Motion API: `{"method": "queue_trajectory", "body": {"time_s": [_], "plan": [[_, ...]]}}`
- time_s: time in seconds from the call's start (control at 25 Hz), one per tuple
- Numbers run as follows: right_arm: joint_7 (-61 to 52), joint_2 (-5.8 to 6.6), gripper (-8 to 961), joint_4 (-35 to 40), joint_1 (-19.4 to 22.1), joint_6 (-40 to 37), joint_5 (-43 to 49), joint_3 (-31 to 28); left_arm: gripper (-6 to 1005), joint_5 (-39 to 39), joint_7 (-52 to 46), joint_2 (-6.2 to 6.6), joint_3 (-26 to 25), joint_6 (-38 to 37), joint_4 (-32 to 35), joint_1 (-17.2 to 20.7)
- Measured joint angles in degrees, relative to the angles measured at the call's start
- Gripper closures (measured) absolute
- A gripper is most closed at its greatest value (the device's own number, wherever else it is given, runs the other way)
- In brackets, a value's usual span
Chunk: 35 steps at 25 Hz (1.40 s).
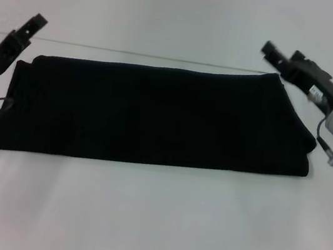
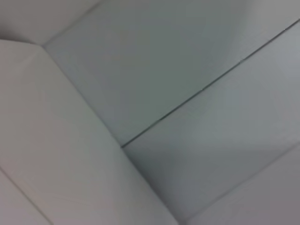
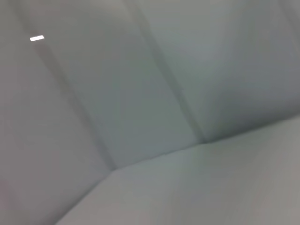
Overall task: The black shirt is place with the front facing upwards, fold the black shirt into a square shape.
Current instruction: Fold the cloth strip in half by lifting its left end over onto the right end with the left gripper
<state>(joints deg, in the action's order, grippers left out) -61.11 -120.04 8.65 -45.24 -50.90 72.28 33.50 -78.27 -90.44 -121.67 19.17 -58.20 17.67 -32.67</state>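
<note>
The black shirt [image 1: 155, 115] lies on the white table as a long, wide folded band, plain black on top, with no lettering showing. My left gripper [image 1: 31, 24] hangs just beyond the band's far left corner, lifted off the cloth. My right gripper [image 1: 273, 52] hovers at the far right corner, also clear of the fabric. Neither holds anything. Both wrist views show only pale walls and panel seams, with no shirt and no fingers.
The white table [image 1: 157, 225] stretches wide in front of the shirt. Its far edge [image 1: 164, 58] runs right behind the shirt, against a pale wall.
</note>
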Motion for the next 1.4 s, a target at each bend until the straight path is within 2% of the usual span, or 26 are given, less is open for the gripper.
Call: {"method": "queue_trajectory", "body": {"time_s": [0.04, 0.12, 0.2, 0.44, 0.64, 0.76, 0.84, 1.0, 1.12, 1.28, 1.32, 1.4], "plan": [[0.1, 0.0, 106, 1.0, 1.1, -2.3, 0.7, 2.0, 384, 0.0, 0.0, 0.0, 0.0, 0.0, 0.0, 0.0], [0.7, 0.03, 93, 3.2, 3.7, -6.8, 1.7, 6.1, 291, -0.2, -1.1, 1.08, 2.6, -4.4, 0.3, 1.8], [2.6, 0.02, 80, 4.8, 6.2, -10.7, 2.0, 9.6, 199, -0.2, -0.5, 1.65, 4.9, -8.0, 0.9, 3.2], [14.2, 0.01, 48, 5.6, 11.9, -20.5, 2.0, 14.5, 200, -2.4, 3.6, 2.47, 11.9, -18.2, 5.9, 8.4], [22.8, -0.2, 48, 5.1, 15.6, -25.2, 2.0, 18.3, 201, -5.1, 7.8, 2.58, 12.4, -24.5, 9.9, 12.9], [27.0, -0.36, 48, 3.4, 16.5, -26.7, 2.0, 19.4, 201, -6.4, 12.1, 2.57, 12.3, -28.0, 11.9, 15.6], [28.8, -0.37, 48, 1.7, 16.5, -27.1, 2.0, 19.5, 202, -7.2, 15.3, 2.39, 12.2, -29.8, 12.7, 16.9], [31.0, -0.37, 48, 0.2, 16.6, -27.0, 2.0, 19.6, 202, -8.5, 24.1, 1.12, 11.7, -30.8, 13.7, 19.4], [31.3, -0.37, 48, 0.0, 16.7, -26.9, 2.0, 19.6, 203, -8.7, 26.6, 0.25, 11.0, -30.2, 14.1, 20.8], [31.3, -0.37, 48, -0.1, 16.9, -26.9, 2.0, 19.6, 204, -9.1, 22.8, 0.2, 10.2, -29.4, 13.9, 22.2], [31.3, -0.37, 48, -0.1, 16.9, -26.9, 2.0, 19.6, 204, -9.2, 20.3, 0.31, 10.1, -29.3, 13.9, 22.5], [31.5, -0.37, 48, -0.1, 16.9, -26.8, 2.0, 19.6, 204, -10.2, 9.5, 1.32, 9.7, -29.0, 14.0, 22.8]]}}
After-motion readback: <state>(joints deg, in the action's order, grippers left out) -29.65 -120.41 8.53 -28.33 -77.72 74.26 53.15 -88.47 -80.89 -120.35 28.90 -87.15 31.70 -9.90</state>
